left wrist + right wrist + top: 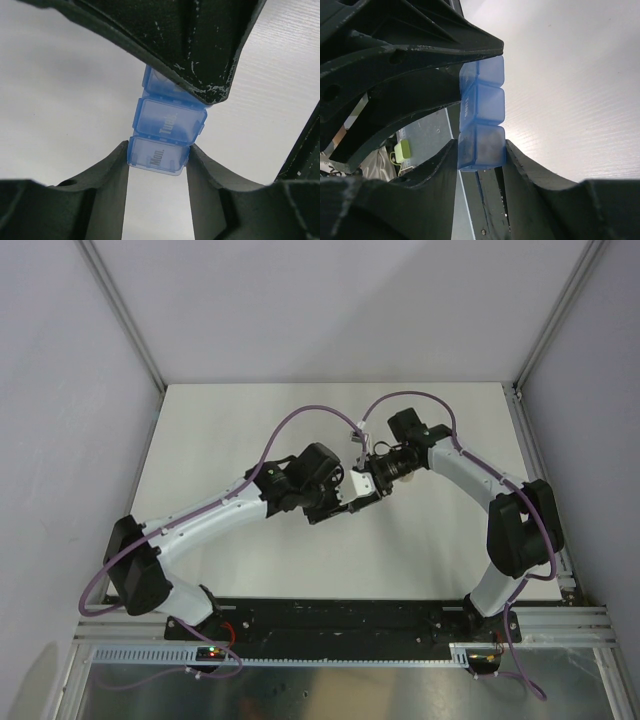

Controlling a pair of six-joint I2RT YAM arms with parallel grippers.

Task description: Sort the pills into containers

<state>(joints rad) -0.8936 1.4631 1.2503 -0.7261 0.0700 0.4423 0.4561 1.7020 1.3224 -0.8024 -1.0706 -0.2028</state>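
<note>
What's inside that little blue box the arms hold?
Nothing shows through the translucent blue pill box: lids shut, middle Tues. compartment looks empty. Jaws partly hide both end compartments.

- Containers (167,125): translucent blue plastic, smooth and slightly frosted.
- Fingers (107,175) of left gripper (157,156): matt black plastic, faintly grainy.
- Fingers (530,170) of right gripper (480,150): the same matt black plastic, with scuffed edges and pale specks.
- Table (250,420): white and matt, finely ribbed when seen close.
- Arm shells (210,512): smooth white with a soft sheen; the joints are matt black.
- Cables (405,393): smooth purple sheath.
- Frame rails (121,312): dull silver metal.
- Base plate (330,690): brushed sheet metal.
</note>
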